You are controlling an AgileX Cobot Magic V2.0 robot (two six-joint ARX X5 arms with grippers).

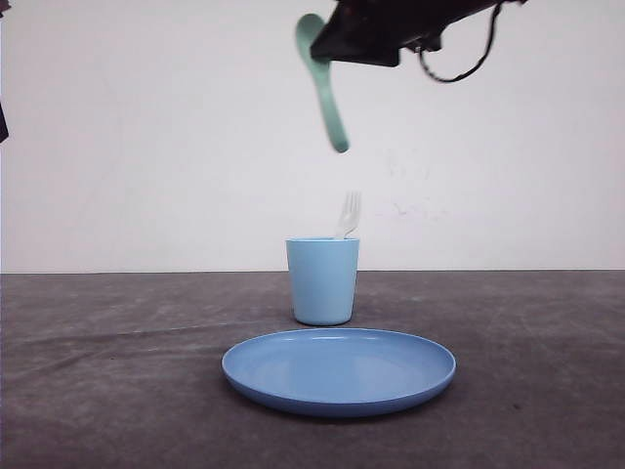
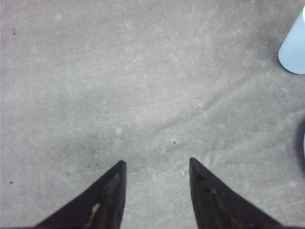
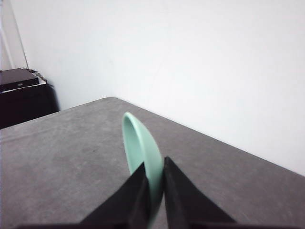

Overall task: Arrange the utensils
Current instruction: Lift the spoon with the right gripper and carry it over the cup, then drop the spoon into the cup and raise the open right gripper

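right gripper (image 3: 153, 191): pinched tight on the mint-green spoon (image 1: 327, 93), clamping near the bowl end. It's high above the table, and the handle hangs down, tilted a bit right.

spoon position: in the air, well above the light blue cup (image 1: 323, 280) and roughly over it; handle tip points down toward the cup mouth, clear gap between.

fork (image 1: 349, 215): white one already standing in the cup, tines up, leaning to the right side of the rim.

left gripper (image 2: 155, 164): fingers spread, holding nothing, hovering over bare grey table (image 2: 143, 86), cup just off to one edge of its view.

plate (image 1: 339, 371): round blue one, nearer than the cup, nothing on it.

handling, my guess: spoon looks like thin plastic, super light, stiff, probably slick. Pinched this close to the bowl it could swivel in the grip, so go slow. The cup's probably light too and might tip if the handle knocks the rim or the fork.
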